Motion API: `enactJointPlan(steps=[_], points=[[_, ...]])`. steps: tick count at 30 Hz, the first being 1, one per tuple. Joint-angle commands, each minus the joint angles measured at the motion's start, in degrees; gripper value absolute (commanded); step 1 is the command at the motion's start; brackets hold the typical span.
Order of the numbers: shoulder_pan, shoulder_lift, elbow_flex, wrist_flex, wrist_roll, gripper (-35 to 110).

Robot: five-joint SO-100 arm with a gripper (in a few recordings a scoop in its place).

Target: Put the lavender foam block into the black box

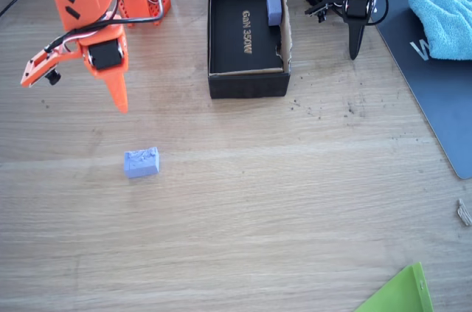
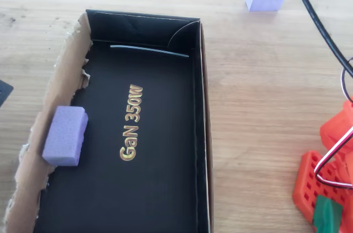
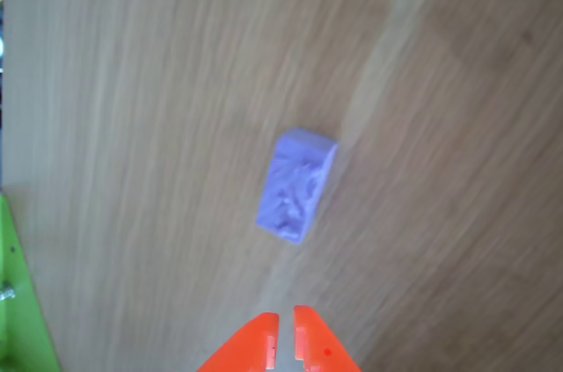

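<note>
While shut — gripper [image 3: 284,341] above lavender foam block [image 3: 296,185]

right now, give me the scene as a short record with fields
target: lavender foam block lying on the bare wooden table, rough face up, outside the box
box: black box, open, holds a paler lavender block against its torn cardboard side
gripper: orange gripper hovering short of the target, fingertips close together, holding nothing
other: blue cloth on a dark mat
</note>
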Motion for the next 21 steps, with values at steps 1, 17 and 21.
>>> enactJointPlan(steps=[1,17,21], points=[[-0.4,0.4,-4.0,1.0,-0.9,0],[-0.8,-2.2,-7.2,1.1,-1.6,4],[-0.8,-2.5,-7.4,0.4,-2.9,17]])
